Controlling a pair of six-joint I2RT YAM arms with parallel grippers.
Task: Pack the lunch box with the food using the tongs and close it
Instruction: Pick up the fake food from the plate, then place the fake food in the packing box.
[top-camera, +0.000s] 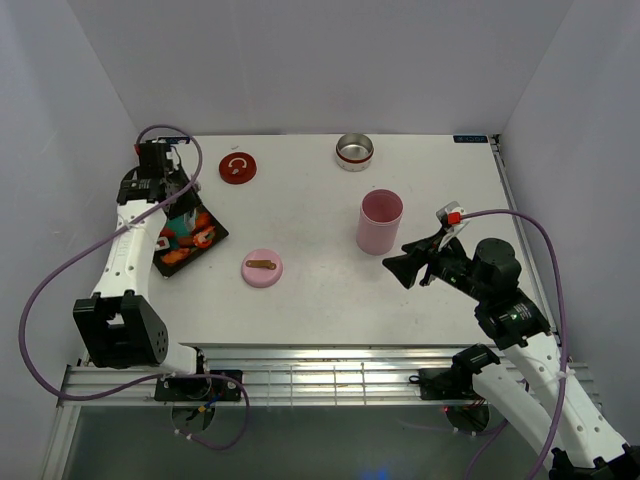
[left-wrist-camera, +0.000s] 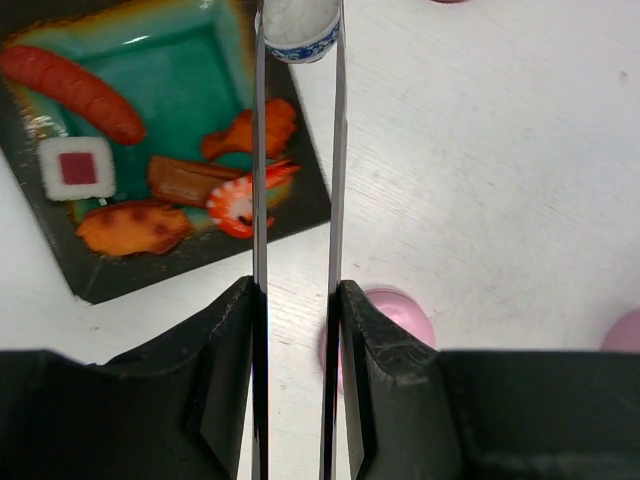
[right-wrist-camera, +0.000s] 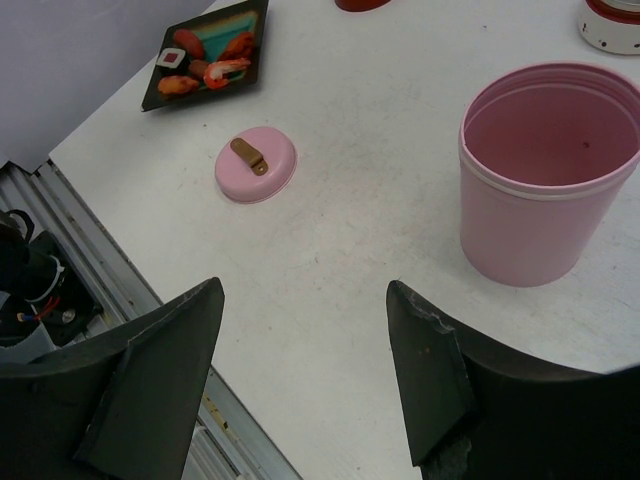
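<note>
My left gripper (left-wrist-camera: 297, 300) is clamped on the two thin arms of the tongs (left-wrist-camera: 259, 180), which run straight up the middle of the left wrist view. The tongs are squeezed on a small bowl of white rice (left-wrist-camera: 300, 28) with a blue-patterned band, pinched between their tips at the top edge of that frame, beside the corner of the black tray (left-wrist-camera: 160, 270). I cannot tell how high the bowl hangs.

The rest of the food sits in the tray's teal hollow, upper left of that view: a red sausage (left-wrist-camera: 70, 90), a white square with a red centre (left-wrist-camera: 76, 168), a shrimp (left-wrist-camera: 235, 200) and some orange pieces.

In the right wrist view my right gripper (right-wrist-camera: 302, 290) fills the bottom of the frame with its jaws spread wide, nothing between them. The pink lunch box (right-wrist-camera: 545, 180) stands upright and uncovered at the right, and I see nothing inside it. Its pink lid (right-wrist-camera: 256, 165) lies left of centre, well apart from it.
</note>
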